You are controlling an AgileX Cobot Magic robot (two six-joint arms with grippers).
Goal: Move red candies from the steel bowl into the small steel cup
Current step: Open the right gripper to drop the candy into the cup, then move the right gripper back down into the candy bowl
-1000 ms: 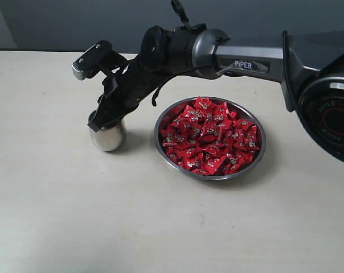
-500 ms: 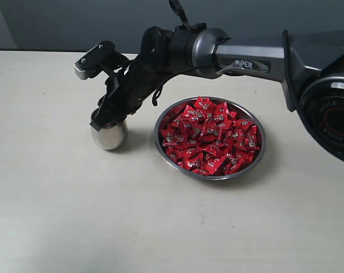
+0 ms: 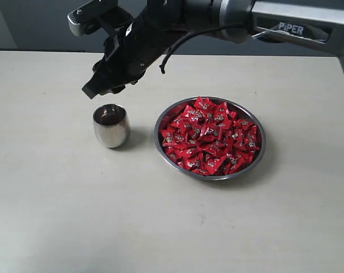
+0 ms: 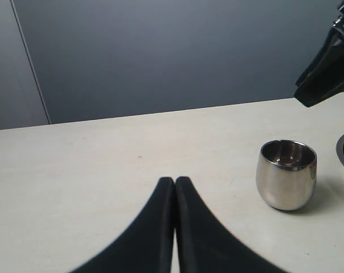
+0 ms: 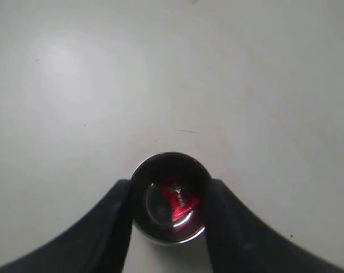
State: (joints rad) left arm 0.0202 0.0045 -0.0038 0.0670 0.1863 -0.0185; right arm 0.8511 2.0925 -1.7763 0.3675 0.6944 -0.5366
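Red candies (image 3: 209,135) in glossy wrappers fill the wide, shallow, shiny steel bowl (image 3: 213,177) on the pale table (image 3: 58,216). Through the right wrist camera I see a single red candy (image 5: 175,200) lying at the bottom of the small, rounded, mirror-bright steel cup (image 3: 111,126), which stands upright just beside the bowl without touching it. My right gripper (image 3: 101,88) hangs above the cup, clear of its rim, black fingers spread apart and empty, while my left gripper (image 4: 175,187) sits high over the table, apart from the cup, its two fingers pressed together on nothing.
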